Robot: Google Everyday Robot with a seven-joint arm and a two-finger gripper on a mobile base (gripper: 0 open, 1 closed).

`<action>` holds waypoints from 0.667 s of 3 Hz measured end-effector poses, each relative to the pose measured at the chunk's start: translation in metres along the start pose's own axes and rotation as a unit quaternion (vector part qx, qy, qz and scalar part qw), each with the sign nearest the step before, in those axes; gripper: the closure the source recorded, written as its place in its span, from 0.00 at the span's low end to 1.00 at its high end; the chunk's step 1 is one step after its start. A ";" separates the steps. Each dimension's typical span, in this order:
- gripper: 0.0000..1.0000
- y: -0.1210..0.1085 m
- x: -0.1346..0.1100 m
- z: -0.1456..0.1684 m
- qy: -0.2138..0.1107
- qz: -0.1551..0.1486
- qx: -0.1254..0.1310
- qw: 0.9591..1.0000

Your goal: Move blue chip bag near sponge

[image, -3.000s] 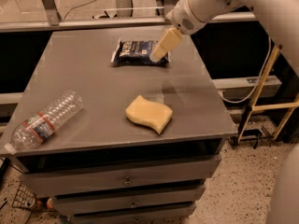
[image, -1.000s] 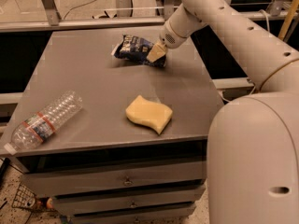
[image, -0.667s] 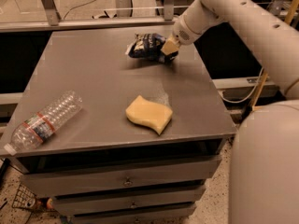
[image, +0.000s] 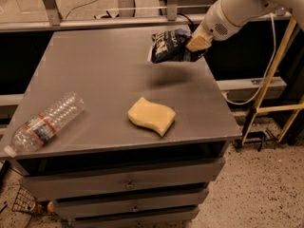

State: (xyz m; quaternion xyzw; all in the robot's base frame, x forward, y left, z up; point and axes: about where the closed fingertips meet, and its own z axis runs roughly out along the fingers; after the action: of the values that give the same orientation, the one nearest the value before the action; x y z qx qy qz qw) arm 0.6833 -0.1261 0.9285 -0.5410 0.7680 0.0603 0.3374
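Observation:
The blue chip bag [image: 169, 45] is dark navy with white lettering and hangs in the air above the far right part of the grey table [image: 95, 80], casting a shadow below it. My gripper [image: 195, 44] is shut on the bag's right end, with the cream fingers [image: 198, 41] clamped on it. The pale yellow sponge [image: 151, 115] with wavy edges lies on the table nearer the front, below and a little left of the bag.
A clear plastic water bottle [image: 45, 122] lies on its side at the table's front left corner. Drawers [image: 123, 184] sit under the tabletop. A yellow stand [image: 280, 80] and cable are to the right of the table.
The gripper closed on the bag at the far edge, lifted it off the table and has carried it up and to the right. The sponge and bottle have not moved.

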 end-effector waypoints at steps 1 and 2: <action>1.00 0.041 0.002 -0.021 0.001 -0.026 -0.047 0.999; 1.00 0.085 -0.002 -0.037 -0.006 -0.039 -0.106 0.994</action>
State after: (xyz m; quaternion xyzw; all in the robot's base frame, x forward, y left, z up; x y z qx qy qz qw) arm 0.5924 -0.1065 0.9350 -0.6031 0.7333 0.1311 0.2852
